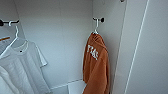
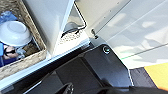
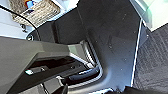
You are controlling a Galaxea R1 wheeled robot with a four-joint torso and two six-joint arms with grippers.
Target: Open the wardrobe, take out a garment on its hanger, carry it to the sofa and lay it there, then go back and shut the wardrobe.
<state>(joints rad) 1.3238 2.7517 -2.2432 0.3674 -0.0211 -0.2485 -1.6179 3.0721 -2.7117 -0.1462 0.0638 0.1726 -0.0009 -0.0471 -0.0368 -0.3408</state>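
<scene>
Wardrobe (image 1: 120, 50) stands open in front of my head camera; I look straight into its white interior. Its right-hand door edge runs as a pale upright panel just right of the garment.

Garment (image 1: 96, 67): rust-orange top, white lettering on the upper part, hanging inside the wardrobe against the right inner wall. It drapes down to near the wardrobe floor. The hanger (image 1: 96, 26) is thin and white; its hook is over a short dark peg (image 1: 101, 19) fixed high on that wall, directly above the garment's neck.

Left of the garment, well apart from it, a white shirt (image 1: 23, 67) hangs on its own white hanger (image 1: 13, 37) from a dark rail (image 1: 8, 22) at about the same height as the peg. A second white piece lies in front of the shirt at the lower left corner.

Left wrist camera: a woven basket (image 2: 27, 58) holding a white bowl (image 2: 13, 32), beside a white panel; a yellow patch (image 2: 157, 75) on the floor.

Right wrist camera: dark carpet (image 3: 152, 62) and another corner of a woven basket (image 3: 37, 11).

Jaws, left and right: I cannot tell whether the left is wide or narrow; the right is wide open; nothing is seen held.
</scene>
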